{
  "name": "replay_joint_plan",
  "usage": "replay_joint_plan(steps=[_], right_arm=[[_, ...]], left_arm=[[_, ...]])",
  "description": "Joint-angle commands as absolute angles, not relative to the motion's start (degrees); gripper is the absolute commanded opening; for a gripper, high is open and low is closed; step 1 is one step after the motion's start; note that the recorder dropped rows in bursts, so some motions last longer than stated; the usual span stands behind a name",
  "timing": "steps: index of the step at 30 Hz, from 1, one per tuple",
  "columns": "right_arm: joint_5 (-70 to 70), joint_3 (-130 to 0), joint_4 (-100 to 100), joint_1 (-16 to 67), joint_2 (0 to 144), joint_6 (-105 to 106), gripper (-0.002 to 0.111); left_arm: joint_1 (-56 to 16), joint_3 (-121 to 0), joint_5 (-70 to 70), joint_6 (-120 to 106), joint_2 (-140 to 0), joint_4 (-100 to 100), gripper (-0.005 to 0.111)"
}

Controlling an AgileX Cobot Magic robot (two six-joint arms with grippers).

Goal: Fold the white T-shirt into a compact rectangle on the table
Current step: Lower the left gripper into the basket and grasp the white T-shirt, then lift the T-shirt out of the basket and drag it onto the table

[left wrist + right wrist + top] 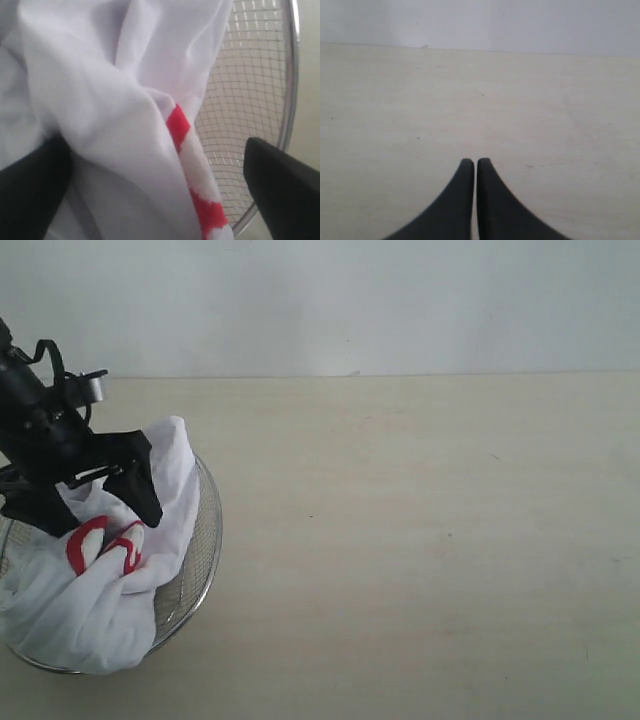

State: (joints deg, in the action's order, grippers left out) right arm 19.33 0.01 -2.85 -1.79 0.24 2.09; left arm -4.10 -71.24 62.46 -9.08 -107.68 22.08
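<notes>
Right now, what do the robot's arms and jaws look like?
The left arm is all black and chunky, with a black cable looping over its top and a small silver cylinder beside it. Its jaws are smooth black wedges. The right jaws are black too, wide at the base and curving to thin tips. I see no writing or stickers.

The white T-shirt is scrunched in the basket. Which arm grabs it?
Probably left: its open end effector straddles the white T-shirt in the basket; the right end effector is shut over bare table.
</notes>
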Motion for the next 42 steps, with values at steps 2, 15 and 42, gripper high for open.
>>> replay_joint_plan(steps=[2, 15, 42], right_arm=[[19.1, 0.0, -2.8, -1.6, 0.0, 2.0, 0.000], [19.1, 0.0, -2.8, -1.6, 0.0, 2.0, 0.000], [19.1, 0.0, -2.8, -1.6, 0.0, 2.0, 0.000]], left_arm=[[-4.2, -71.6, 60.9, -7.6, -112.8, 22.5, 0.087], [-4.2, -71.6, 57.7, -1.0, -124.5, 17.8, 0.004], [-3.8, -88.0, 38.5, -4.7, -117.2, 7.7, 0.004]])
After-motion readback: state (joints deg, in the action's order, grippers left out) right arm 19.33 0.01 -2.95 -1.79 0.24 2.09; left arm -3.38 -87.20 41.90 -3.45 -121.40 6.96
